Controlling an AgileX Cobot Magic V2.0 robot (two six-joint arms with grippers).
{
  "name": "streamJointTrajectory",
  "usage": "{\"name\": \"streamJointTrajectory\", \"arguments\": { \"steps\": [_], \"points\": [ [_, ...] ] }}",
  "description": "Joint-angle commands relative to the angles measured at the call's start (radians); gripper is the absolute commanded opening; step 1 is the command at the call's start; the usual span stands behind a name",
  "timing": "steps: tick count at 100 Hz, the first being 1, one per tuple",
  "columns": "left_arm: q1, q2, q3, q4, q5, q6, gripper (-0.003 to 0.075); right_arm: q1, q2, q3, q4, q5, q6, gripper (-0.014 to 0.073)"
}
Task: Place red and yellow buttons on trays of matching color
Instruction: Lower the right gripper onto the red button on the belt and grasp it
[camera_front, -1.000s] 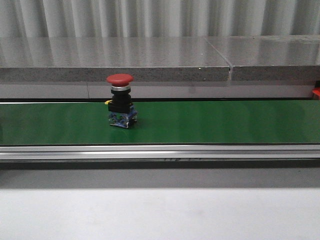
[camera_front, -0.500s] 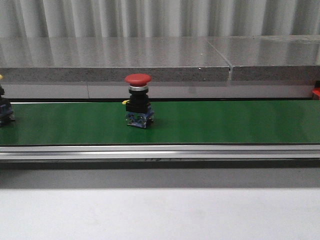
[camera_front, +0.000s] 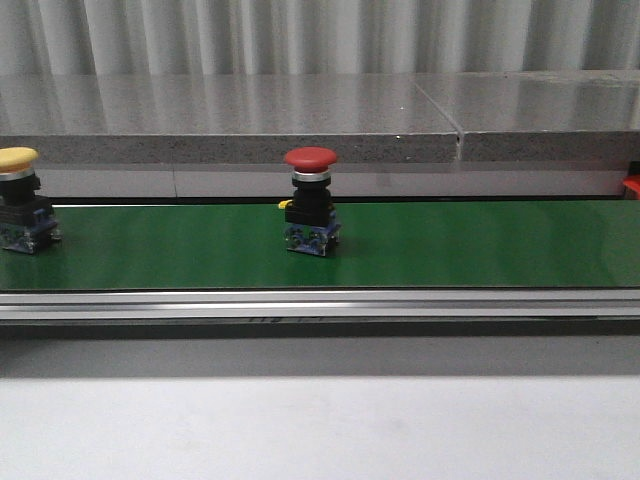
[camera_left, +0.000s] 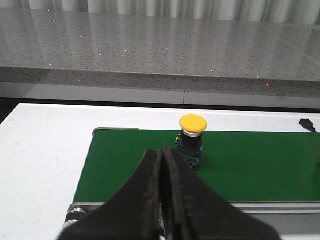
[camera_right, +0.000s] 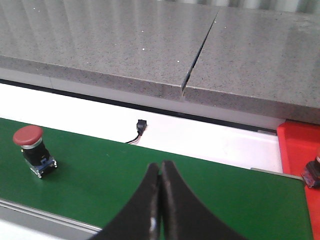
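Note:
A red button stands upright on the green belt near the middle; it also shows in the right wrist view. A yellow button stands on the belt at the far left; it also shows in the left wrist view. My left gripper is shut and empty, short of the yellow button. My right gripper is shut and empty over the belt, apart from the red button. A red tray holds another button. No yellow tray is in view.
A grey stone ledge runs behind the belt. A metal rail lines the belt's near side, with white table in front. A small black plug with a cable lies on the white surface behind the belt.
The red button has ridden the belt to the right. The yellow button has come in from the left edge and moved right. No gripper shows in the front view.

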Motion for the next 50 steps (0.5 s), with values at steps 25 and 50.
{"name": "streamJointTrajectory", "arguments": {
  "steps": [25,50],
  "points": [
    [-0.007,0.011,-0.024,0.0,-0.07,0.002,-0.0021,-0.001,0.002,-0.025,0.029,-0.045,-0.003,-0.0068],
    [-0.007,0.011,-0.024,0.0,-0.07,0.002,-0.0021,-0.001,0.002,-0.025,0.043,0.013,-0.003,0.01]
  ]
}}
